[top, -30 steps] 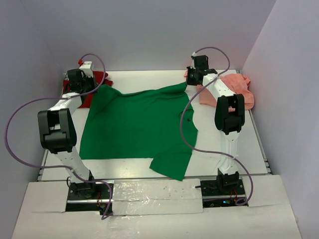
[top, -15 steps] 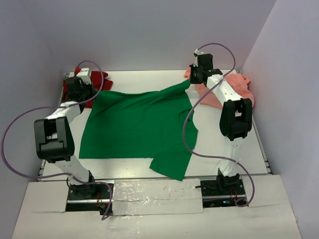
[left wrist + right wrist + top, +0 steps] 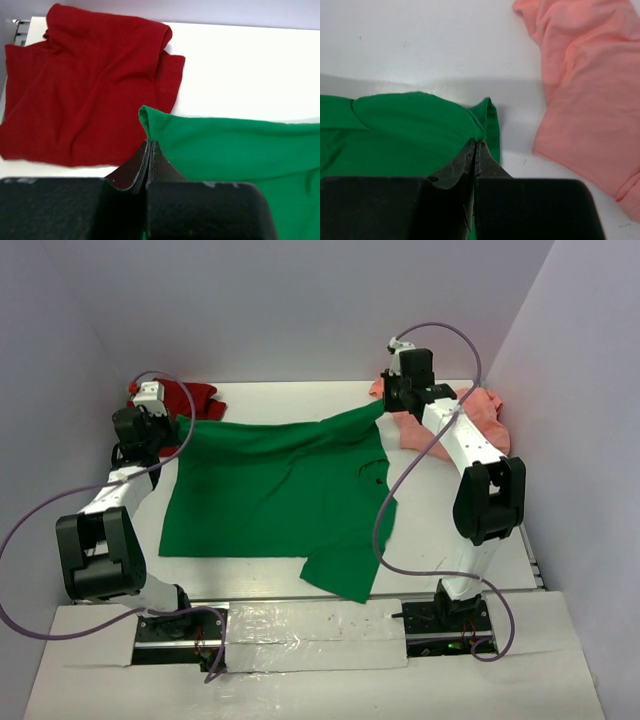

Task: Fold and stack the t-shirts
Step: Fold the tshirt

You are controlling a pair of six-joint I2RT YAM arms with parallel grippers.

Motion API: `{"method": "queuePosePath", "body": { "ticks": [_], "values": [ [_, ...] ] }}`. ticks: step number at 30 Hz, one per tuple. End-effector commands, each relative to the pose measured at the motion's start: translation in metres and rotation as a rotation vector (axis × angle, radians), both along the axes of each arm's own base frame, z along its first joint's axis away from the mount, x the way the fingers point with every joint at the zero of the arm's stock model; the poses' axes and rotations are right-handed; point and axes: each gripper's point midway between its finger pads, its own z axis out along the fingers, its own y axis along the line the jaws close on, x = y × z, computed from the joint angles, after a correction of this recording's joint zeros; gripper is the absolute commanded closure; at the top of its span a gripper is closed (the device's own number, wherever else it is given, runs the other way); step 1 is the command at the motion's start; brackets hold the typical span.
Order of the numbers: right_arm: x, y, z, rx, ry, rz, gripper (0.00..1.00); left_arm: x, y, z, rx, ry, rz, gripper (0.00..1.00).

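Observation:
A bright green t-shirt (image 3: 275,495) lies spread over the middle of the white table. My left gripper (image 3: 178,423) is shut on its far left corner (image 3: 150,131), held well above the table. My right gripper (image 3: 384,405) is shut on its far right corner (image 3: 482,131). The far edge of the green t-shirt hangs stretched between the two grippers. The dark red t-shirt (image 3: 80,90) lies crumpled at the far left (image 3: 190,397). At the far right the salmon pink t-shirt (image 3: 590,95) lies crumpled, partly hidden behind the right arm (image 3: 480,410).
Grey walls close in the table (image 3: 450,530) at the back and both sides. The table's near edge carries the two arm bases (image 3: 180,625) (image 3: 455,615). Purple cables (image 3: 385,520) loop from each arm over the table.
Both arms have swung outward, the left gripper leftward and nearer, the right arm to the right. The green t-shirt's far edge is now pulled wider and straighter between them.

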Motion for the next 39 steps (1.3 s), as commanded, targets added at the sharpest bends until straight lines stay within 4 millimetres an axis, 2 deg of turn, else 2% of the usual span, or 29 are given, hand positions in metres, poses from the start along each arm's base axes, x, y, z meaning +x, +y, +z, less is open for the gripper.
{"method": "queuePosePath", "body": {
  "ticks": [1, 8, 15, 28, 39],
  "values": [
    [-0.019, 0.000, 0.009, -0.016, 0.002, 0.022, 1.00, -0.006, 0.005, 0.029, -0.009, -0.099, 0.009, 1.00],
    [-0.043, -0.003, -0.008, -0.053, 0.070, 0.060, 1.00, -0.019, 0.004, 0.026, -0.011, -0.069, -0.004, 1.00],
    [-0.063, -0.005, -0.026, -0.062, 0.139, 0.075, 1.00, -0.032, -0.001, 0.010, -0.002, -0.008, -0.036, 1.00],
    [-0.095, 0.001, -0.032, -0.050, 0.211, 0.116, 1.00, -0.055, -0.011, -0.008, -0.008, 0.056, -0.077, 1.00],
    [-0.134, 0.006, -0.070, -0.047, 0.378, 0.161, 1.00, -0.075, -0.021, -0.012, -0.029, 0.079, -0.117, 1.00]
  ]
}}
